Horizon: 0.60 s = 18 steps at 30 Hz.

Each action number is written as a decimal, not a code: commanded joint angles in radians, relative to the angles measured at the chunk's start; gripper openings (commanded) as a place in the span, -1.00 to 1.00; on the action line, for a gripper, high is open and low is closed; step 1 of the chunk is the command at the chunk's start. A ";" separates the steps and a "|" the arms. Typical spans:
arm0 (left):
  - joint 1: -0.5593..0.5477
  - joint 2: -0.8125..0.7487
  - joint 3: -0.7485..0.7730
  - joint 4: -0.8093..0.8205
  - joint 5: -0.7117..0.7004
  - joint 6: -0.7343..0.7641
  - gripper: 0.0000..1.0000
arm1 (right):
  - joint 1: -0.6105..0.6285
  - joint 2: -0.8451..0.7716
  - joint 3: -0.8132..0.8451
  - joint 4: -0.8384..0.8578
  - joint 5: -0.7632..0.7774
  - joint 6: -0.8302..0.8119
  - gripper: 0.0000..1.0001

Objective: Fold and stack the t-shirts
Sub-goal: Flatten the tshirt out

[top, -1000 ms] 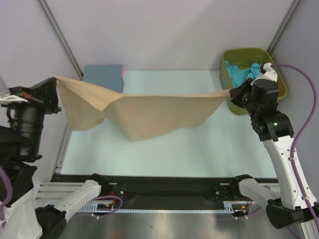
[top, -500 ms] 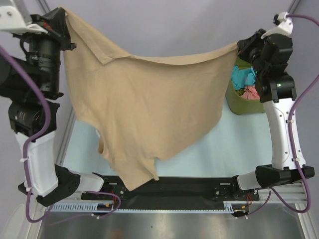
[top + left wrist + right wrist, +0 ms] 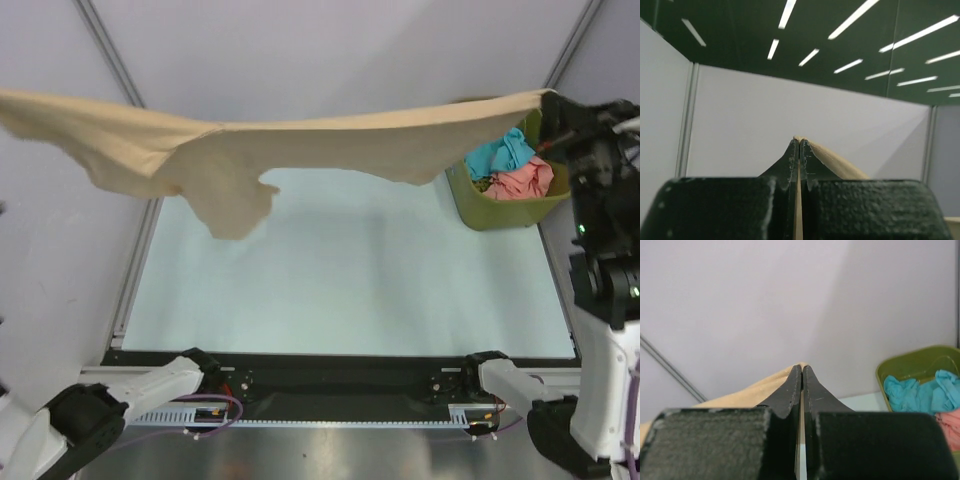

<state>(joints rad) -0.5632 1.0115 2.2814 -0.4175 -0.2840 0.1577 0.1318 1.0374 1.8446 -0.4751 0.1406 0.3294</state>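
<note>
The tan t-shirt (image 3: 300,140) hung stretched in the air above the desk (image 3: 350,280), its top edge nearly level from far left to far right, a loose flap sagging left of the middle. The left pincer (image 3: 799,145) was clamped on one end of the cloth, the right pincer (image 3: 801,372) on the other. Near the right end, an olive-green bin (image 3: 500,212) held a teal shirt (image 3: 500,152) and a salmon shirt (image 3: 525,180).
</note>
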 commanded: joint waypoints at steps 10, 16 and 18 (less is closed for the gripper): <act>-0.053 -0.094 0.010 0.031 0.025 -0.061 -0.99 | -0.001 -0.179 -0.025 -0.053 -0.010 0.048 -1.00; -0.053 -0.051 -0.305 0.175 -0.025 -0.032 -1.00 | 0.000 -0.107 -0.252 0.087 -0.045 0.062 -1.00; -0.053 -0.042 -0.465 0.250 -0.056 -0.004 -0.99 | 0.000 -0.071 -0.329 0.169 -0.065 0.066 -1.00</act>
<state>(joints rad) -0.6132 0.8814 1.9663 -0.2657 -0.2775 0.1123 0.1356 0.8642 1.6184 -0.4095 0.0818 0.3878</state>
